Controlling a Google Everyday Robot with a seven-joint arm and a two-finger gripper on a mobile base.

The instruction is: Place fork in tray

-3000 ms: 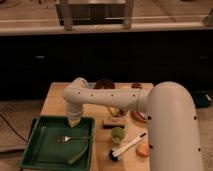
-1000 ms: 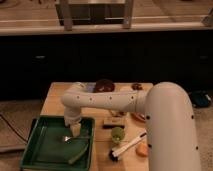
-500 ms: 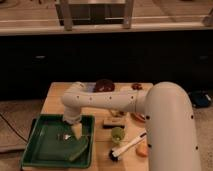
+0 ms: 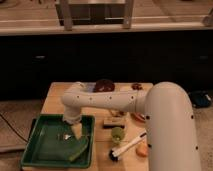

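The large dark-green tray (image 4: 37, 150) lies at the front left of the wooden table (image 4: 54, 96). My white arm reaches across from the right and bends down into it. My gripper (image 4: 71, 126) hangs low over the tray's middle back part. A small pale silvery piece, the fork (image 4: 66, 135), shows just below the gripper on or close to the tray floor. I cannot tell whether the gripper still holds it.
A curved green vegetable-like piece (image 4: 79, 149) lies in the tray's front right. Right of the tray are a dark flat block (image 4: 110, 123), a small green cup (image 4: 117, 133), a white stick with a black end (image 4: 129, 146) and an orange item (image 4: 142, 149). A brown bowl (image 4: 103, 85) stands at the back.
The gripper has come down a little lower into the tray with the pale fork under it. The other things have not moved.
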